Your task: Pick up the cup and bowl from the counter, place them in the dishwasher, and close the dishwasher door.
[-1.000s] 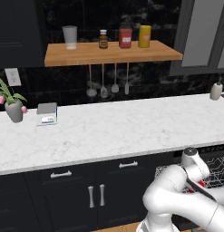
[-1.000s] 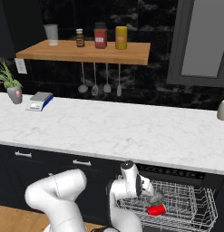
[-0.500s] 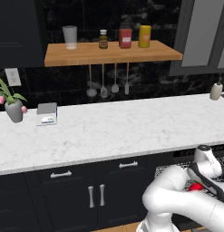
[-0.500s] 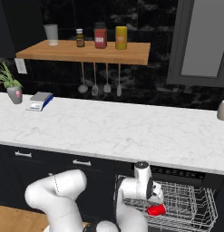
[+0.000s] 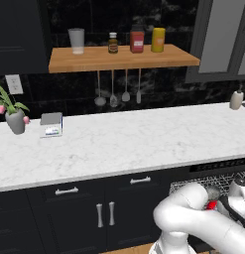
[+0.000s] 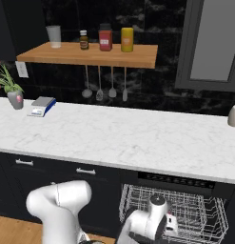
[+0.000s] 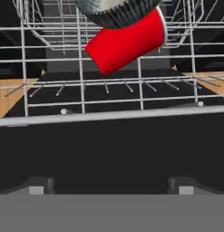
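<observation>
Even, flat rendered light; dim dark backdrop; soft, low-resolution edges.

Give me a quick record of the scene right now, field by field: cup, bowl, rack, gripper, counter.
cup: red cup lying tilted in the wire rack
bowl: dark ribbed bowl resting against the cup's upper side
rack: pulled out of the dishwasher below the counter
gripper: open, holding nothing, fingertips low, near the rack's front rail
counter: white marble counter with a potted plant and a small scale at its left end
</observation>
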### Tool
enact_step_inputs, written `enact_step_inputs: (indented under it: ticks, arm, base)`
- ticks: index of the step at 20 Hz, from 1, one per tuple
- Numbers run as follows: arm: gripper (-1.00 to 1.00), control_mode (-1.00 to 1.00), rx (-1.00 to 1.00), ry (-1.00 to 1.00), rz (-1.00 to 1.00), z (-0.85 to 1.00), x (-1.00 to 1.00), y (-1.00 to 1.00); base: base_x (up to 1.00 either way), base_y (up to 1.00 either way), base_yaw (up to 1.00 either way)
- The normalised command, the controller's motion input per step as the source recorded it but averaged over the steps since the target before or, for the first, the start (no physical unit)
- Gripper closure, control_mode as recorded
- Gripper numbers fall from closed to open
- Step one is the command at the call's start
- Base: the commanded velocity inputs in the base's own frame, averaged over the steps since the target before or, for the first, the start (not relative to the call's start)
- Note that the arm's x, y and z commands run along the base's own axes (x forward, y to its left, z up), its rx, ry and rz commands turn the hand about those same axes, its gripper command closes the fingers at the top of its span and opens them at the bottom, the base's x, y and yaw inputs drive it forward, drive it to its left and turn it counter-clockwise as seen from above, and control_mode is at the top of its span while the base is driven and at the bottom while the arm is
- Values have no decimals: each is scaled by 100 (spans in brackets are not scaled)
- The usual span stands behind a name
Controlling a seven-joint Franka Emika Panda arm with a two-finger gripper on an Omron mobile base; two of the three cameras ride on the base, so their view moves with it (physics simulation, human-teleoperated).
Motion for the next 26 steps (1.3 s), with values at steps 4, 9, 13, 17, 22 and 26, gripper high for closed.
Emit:
enact_step_inputs:
  ticks: [4,9,13,17,22,26]
  arm:
    - [-100,-100,4,0,4,-37,8,0]
    - [-100,-100,0,0,0,-50,32,0]
    - [-100,-100,0,0,0,-51,56,4]
    - [-100,-100,0,0,0,-30,75,1]
    - [-100,-100,0,-3,-3,-4,86,0]
    - [-100,-100,1,-7,-5,22,86,0]
  base:
    - [0,0,0]
    - [0,0,0]
    - [0,0,0]
    - [0,0,0]
    - [0,0,0]
    - [0,0,0]
